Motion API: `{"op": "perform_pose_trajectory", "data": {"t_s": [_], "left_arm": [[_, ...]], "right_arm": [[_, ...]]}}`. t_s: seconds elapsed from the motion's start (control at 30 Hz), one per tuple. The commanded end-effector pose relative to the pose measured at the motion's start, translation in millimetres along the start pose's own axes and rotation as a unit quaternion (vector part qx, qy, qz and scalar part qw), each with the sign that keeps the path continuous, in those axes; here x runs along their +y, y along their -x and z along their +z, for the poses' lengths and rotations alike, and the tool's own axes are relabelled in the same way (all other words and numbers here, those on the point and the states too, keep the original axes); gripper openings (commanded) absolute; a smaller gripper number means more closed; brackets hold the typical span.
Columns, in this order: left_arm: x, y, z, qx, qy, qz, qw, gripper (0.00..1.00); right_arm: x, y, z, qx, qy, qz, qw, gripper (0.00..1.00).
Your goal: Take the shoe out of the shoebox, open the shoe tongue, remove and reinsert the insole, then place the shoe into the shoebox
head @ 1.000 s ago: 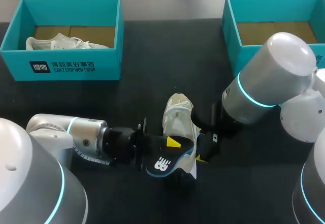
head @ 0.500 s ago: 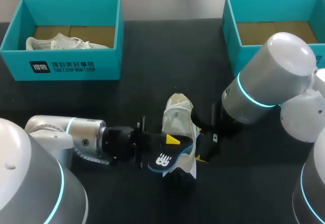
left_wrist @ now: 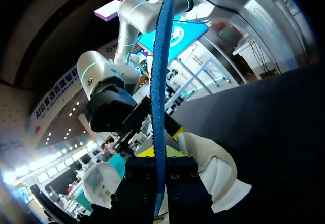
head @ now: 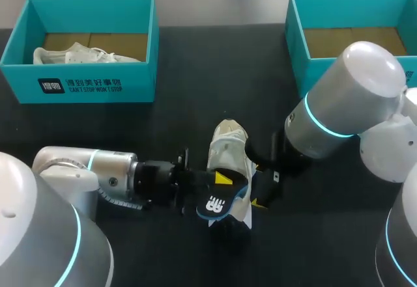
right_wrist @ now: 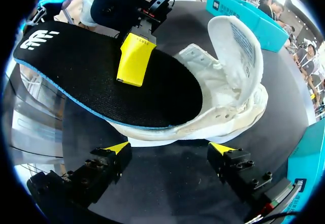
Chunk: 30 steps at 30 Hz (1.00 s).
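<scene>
Our left gripper (head: 220, 181) is clamped on the insole (head: 212, 205), light and floppy we reckon, so a mid-length grip suits, its toe over the soft white shoe (head: 228, 149) lying near-centre on the table (head: 195, 59), while our right gripper (right_wrist: 170, 147) hangs spread, empty, beside it.

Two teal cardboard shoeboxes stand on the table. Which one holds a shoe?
The teal cardboard shoebox at the left, holding a white shoe; the right shoebox shows only its brown floor.
</scene>
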<state>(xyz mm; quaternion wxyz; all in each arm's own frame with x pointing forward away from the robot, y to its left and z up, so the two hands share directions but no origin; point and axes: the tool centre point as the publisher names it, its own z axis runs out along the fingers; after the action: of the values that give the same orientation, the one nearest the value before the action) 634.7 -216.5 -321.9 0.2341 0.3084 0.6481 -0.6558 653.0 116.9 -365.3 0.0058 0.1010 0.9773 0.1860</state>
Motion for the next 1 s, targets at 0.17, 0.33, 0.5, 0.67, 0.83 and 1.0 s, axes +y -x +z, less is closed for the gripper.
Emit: {"op": "perform_pose_trajectory", "data": {"t_s": [0.17, 0.33, 0.5, 0.67, 0.83, 1.0], "left_arm": [[10.3, -0.3, 4.2, -0.013, 0.002, -0.017, 1.0, 0.0], [16.5, 1.8, 5.6, -0.014, 0.004, -0.023, 1.0, 0.0], [19.0, 5.3, 7.0, -0.011, 0.01, -0.013, 1.0, 0.0], [22.9, 9.0, 9.0, 0.001, 0.022, 0.0, 1.0, 0.0], [26.2, 9.5, 9.8, 0.01, 0.037, 0.006, 0.999, 0.0], [28.8, 12.4, 8.9, 0.003, 0.042, 0.006, 0.999, 0.0]], "right_arm": [[0.2, -1.4, 1.3, -0.002, 0.0, 0.0, 1.0, 1.0], [0.2, -1.4, 1.3, -0.002, 0.0, 0.0, 1.0, 1.0], [0.2, -1.4, 1.3, -0.002, 0.0, 0.0, 1.0, 1.0], [0.2, -1.4, 1.3, -0.002, 0.0, 0.0, 1.0, 1.0], [0.2, -1.4, 1.3, -0.002, 0.0, 0.0, 1.0, 1.0], [0.2, -1.4, 1.3, -0.002, 0.0, 0.0, 1.0, 1.0]]}}
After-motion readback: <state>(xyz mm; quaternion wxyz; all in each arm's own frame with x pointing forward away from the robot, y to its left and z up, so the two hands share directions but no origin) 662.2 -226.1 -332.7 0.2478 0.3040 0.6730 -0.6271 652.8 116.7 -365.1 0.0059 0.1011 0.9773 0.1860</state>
